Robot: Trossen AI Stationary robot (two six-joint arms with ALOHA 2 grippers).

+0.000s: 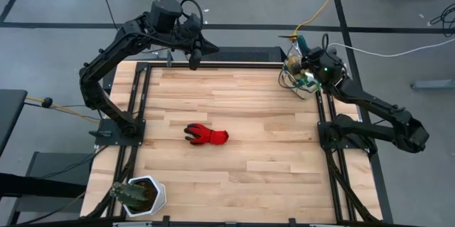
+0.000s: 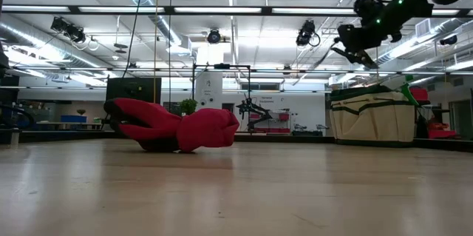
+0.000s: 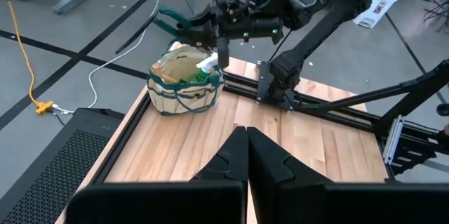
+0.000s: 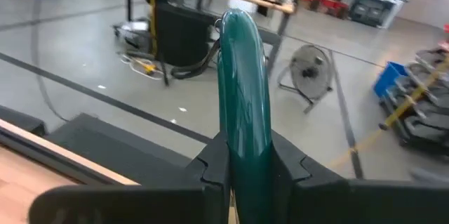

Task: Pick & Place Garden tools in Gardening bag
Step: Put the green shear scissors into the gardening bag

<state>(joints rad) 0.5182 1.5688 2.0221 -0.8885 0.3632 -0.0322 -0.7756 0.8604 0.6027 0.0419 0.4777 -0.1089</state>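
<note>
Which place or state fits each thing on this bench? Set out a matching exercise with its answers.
Things:
1. red glove
2. gardening bag
3. white pot
4. right hand

Places or states:
A. far right corner of the table
B. near left corner
C. shut on a green tool handle
D. lying mid-table

Pairs: 1-D, 2-A, 3-B, 4-C

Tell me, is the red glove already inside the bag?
No, the red glove lies on the bare table mid-surface, far from the bag at the back corner.
</note>
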